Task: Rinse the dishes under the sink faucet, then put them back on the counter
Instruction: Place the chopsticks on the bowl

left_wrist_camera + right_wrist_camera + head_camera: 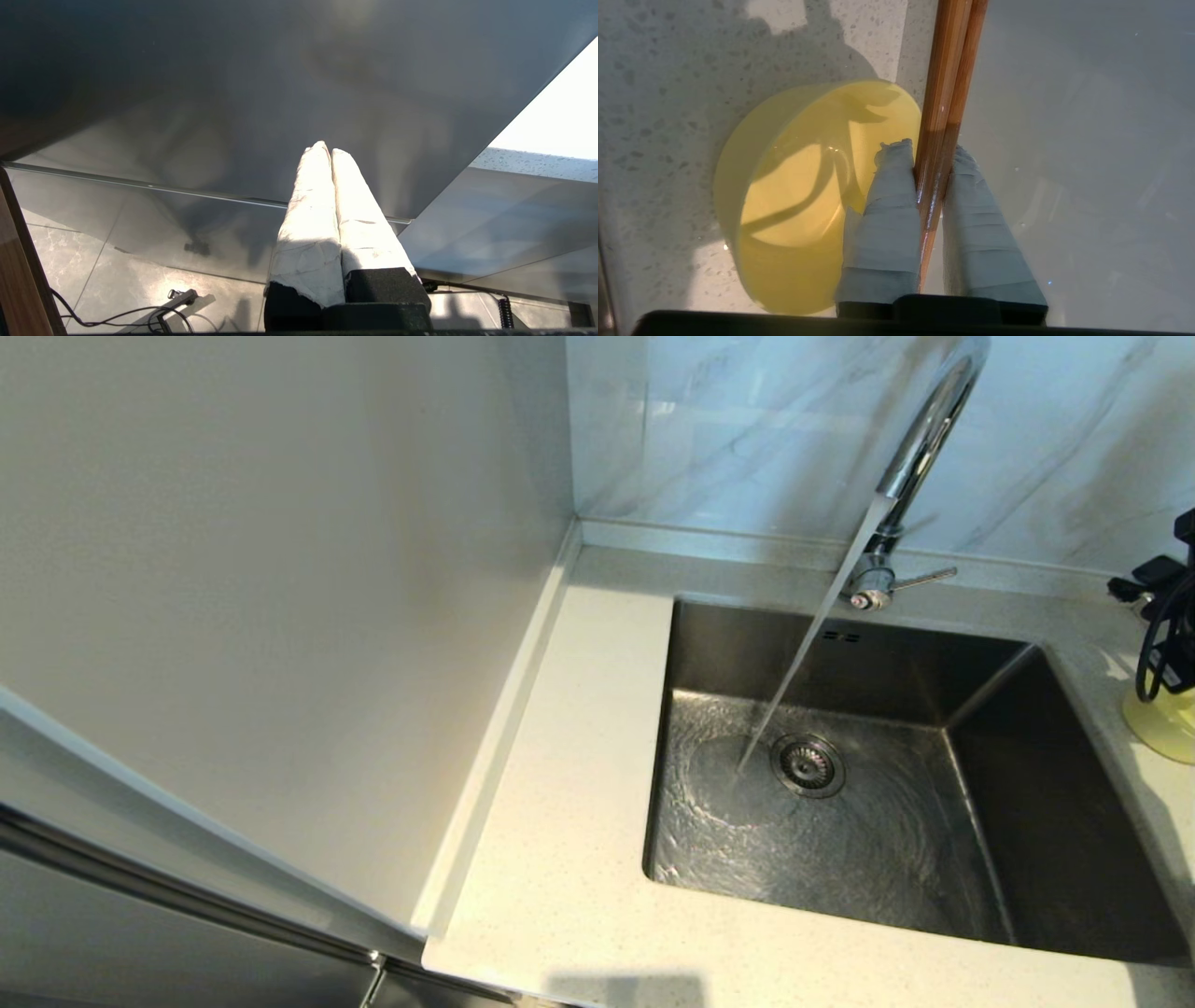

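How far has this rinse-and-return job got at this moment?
Done: the faucet is running into the sink. The yellow bowl sits on the counter; whether it has been rinsed, I cannot tell. In hand: the right claw is shut on the chopsticks, beside the bowl. Left: at least setting the chopsticks down. The left claw is parked, shut.

I see a steel sink (1027,821) with a round drain strainer (808,765) in its wet floor, grey-veined marble wall tiles (747,429) behind, and a plain cream panel (280,569) at left.
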Controlling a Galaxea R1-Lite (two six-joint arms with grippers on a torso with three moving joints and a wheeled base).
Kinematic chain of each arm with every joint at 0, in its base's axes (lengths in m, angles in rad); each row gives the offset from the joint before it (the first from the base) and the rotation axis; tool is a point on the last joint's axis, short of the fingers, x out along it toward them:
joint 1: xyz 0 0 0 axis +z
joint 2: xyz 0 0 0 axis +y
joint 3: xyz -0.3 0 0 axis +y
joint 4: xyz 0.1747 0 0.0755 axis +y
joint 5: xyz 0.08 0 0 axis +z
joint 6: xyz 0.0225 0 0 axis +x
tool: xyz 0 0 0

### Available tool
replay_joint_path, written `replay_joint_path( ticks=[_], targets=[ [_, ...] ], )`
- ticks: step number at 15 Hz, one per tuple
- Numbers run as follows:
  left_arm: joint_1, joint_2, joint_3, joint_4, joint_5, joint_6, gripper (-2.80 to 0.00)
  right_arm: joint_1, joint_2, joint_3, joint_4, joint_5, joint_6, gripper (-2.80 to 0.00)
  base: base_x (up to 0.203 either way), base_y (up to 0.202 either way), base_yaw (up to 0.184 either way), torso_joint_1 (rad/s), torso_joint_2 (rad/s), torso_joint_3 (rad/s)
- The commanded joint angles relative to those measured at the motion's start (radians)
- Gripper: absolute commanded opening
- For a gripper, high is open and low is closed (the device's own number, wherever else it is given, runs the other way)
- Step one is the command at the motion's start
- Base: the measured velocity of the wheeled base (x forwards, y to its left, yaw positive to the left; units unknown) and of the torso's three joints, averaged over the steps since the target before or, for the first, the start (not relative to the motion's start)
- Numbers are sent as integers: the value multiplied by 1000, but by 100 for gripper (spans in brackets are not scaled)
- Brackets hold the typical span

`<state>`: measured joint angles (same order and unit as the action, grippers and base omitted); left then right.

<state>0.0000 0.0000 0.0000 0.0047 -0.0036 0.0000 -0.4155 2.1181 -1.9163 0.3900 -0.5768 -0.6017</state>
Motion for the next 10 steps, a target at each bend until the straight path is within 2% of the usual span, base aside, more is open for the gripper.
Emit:
replay_joint_path(
  ticks=[1,10],
  targets=[
    [0,0,0,0,-1,0,-280,0,-4,9,2,-3,-3,0,0,0,0,0,0,0],
    [0,0,0,0,1,0,-280,1,-11,22,1,0,8,0,0,0,0,0,0,0]
  ],
)
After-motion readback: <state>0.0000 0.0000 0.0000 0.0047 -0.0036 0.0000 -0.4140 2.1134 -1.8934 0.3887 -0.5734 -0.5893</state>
